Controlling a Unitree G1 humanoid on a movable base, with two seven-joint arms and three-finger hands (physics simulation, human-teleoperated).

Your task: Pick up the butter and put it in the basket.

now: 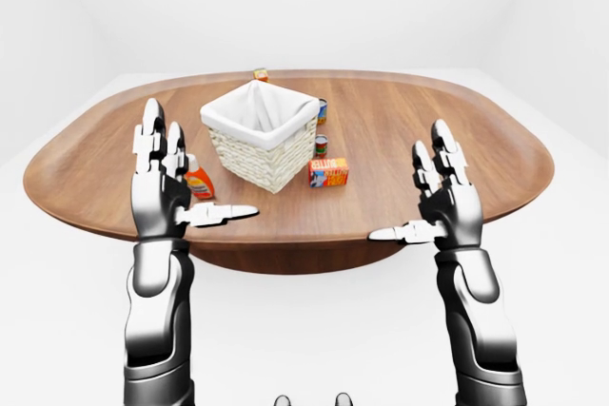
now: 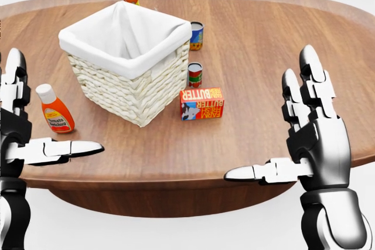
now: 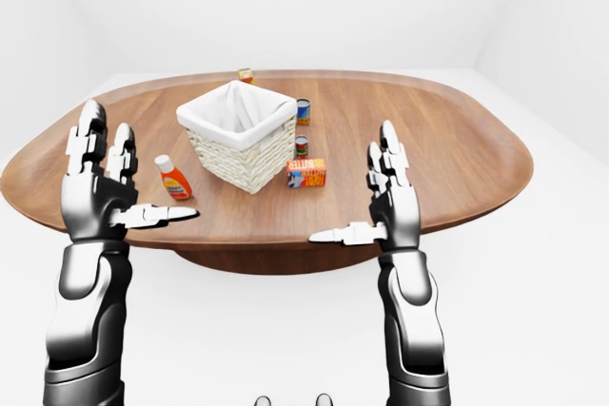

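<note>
Both hands, left hand point(image 1: 164, 199) and right hand point(image 2: 313, 144), hover wide open and empty at the oval wooden tabletop's point(image 2: 275, 57) near edge, so I'd reach the right one toward the red-and-blue butter box point(image 2: 202, 103) just beside the white-lined wicker basket point(image 2: 126, 62), squaring the fingers across its short sides.

I'm looking at a bare simulated test room, plain white walls and floor around one oval wooden desk point(image 1: 457, 140) carrying groceries like a ketchup bottle point(image 2: 54, 109) and cans point(image 2: 195, 35).
</note>
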